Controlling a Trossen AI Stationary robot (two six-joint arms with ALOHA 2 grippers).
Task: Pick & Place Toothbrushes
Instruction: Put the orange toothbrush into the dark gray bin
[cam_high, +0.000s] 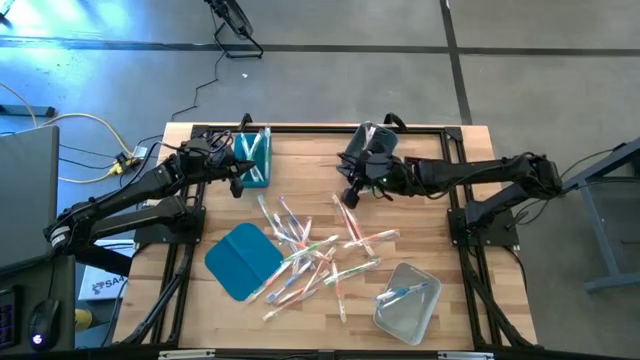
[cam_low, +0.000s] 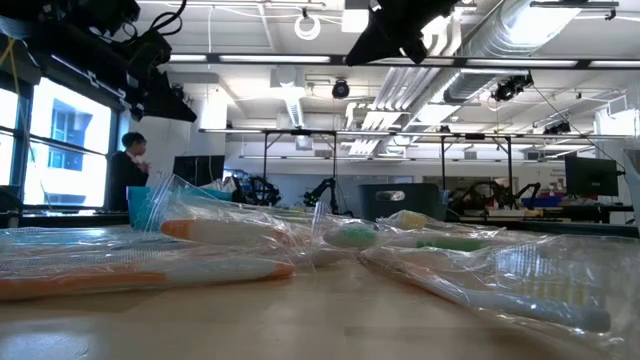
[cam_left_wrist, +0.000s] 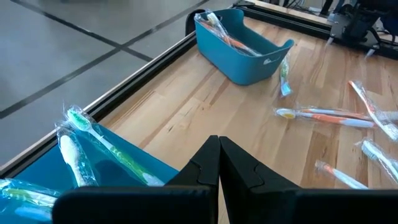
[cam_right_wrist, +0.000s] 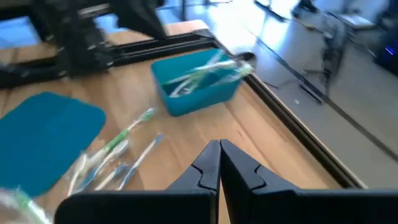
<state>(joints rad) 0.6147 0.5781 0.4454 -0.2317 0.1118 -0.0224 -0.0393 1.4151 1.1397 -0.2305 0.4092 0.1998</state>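
Note:
Several toothbrushes (cam_high: 310, 250) in clear wrappers lie scattered flat on the middle of the wooden table, filling the low view (cam_low: 230, 232). More green ones lie in the teal bin (cam_high: 254, 158) at the far left (cam_right_wrist: 196, 81). A second teal-blue bin (cam_left_wrist: 242, 46) by the far edge holds orange ones. A blue one lies in the clear-grey bin (cam_high: 408, 300) at the near right. My left gripper (cam_left_wrist: 219, 155) is shut and empty, hovering by the left side of the far-left bin (cam_high: 240, 175). My right gripper (cam_right_wrist: 219, 162) is shut and empty above the far middle of the table (cam_high: 350, 195).
A flat teal lid (cam_high: 243, 260) lies at the near left beside the pile (cam_right_wrist: 43, 137). A black frame rail (cam_high: 330, 127) runs along the table's edges. Bare wood shows between the far-left bin and the pile (cam_high: 300, 175). A person stands far off in the room (cam_low: 130, 165).

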